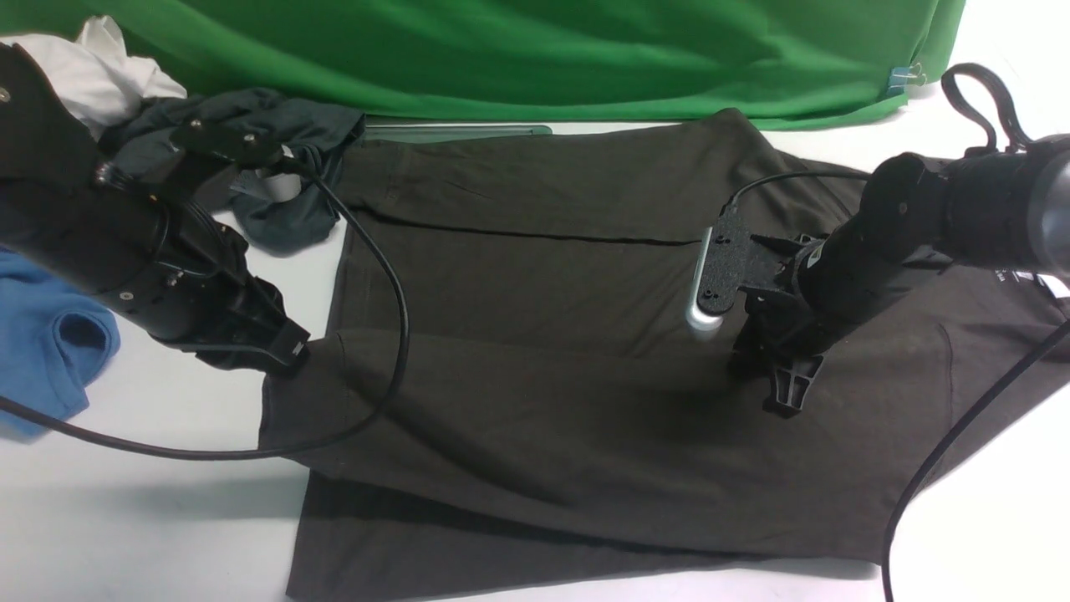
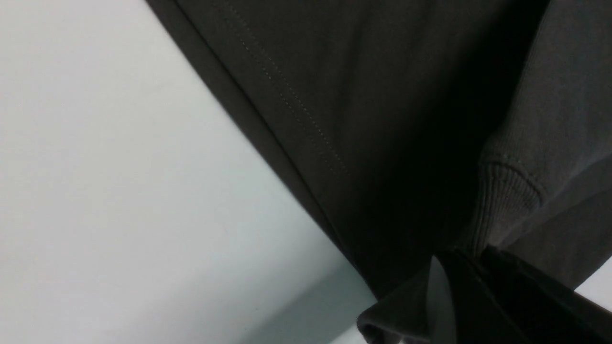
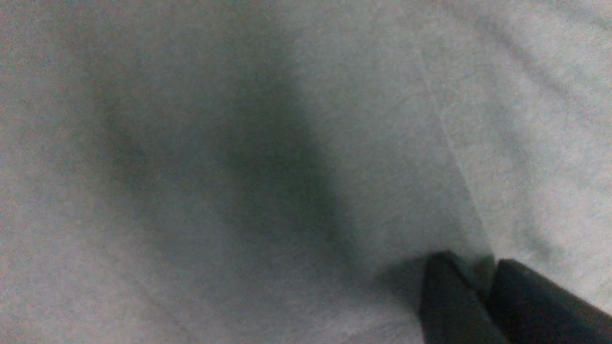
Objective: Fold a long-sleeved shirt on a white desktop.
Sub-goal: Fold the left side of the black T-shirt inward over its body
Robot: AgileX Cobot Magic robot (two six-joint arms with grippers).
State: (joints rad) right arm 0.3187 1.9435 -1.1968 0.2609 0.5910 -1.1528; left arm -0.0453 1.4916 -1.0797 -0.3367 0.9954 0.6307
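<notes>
Across the counter (image 1: pixel 150 518) that fills my front feed, white shows at 7 and 5 o'clock, with the green backdrop (image 1: pixel 535 50) draped along 12. The shirt (image 1: pixel 543 334) takes up most of the middle, lying on the counter in overlapping layers from the centre out to 3 o'clock. Its near edge reaches 6 and one fold line runs straight across its far half.

A blue T-shirt (image 1: pixel 50 343) sits at 9 o'clock, apart from the shirt. A grey garment (image 1: pixel 322 130) is bunched at 10 to 11, touching the shirt's far left corner. A white cloth (image 1: pixel 109 75) is heaped behind that, at 11.

My left claw (image 1: pixel 288 351) is raised at the shirt's left edge, about 9 o'clock from the garment's middle. On its wrist feed the fingers (image 2: pixel 459 296) are clenched on dark fabric, with a ribbed cuff (image 2: pixel 507 191) running into them.

My right claw (image 1: pixel 790 393) rests on the shirt toward 3 o'clock. Its wrist feed is blurred, but the fingers (image 3: pixel 444 296) are still slightly apart, closing on the cloth.
</notes>
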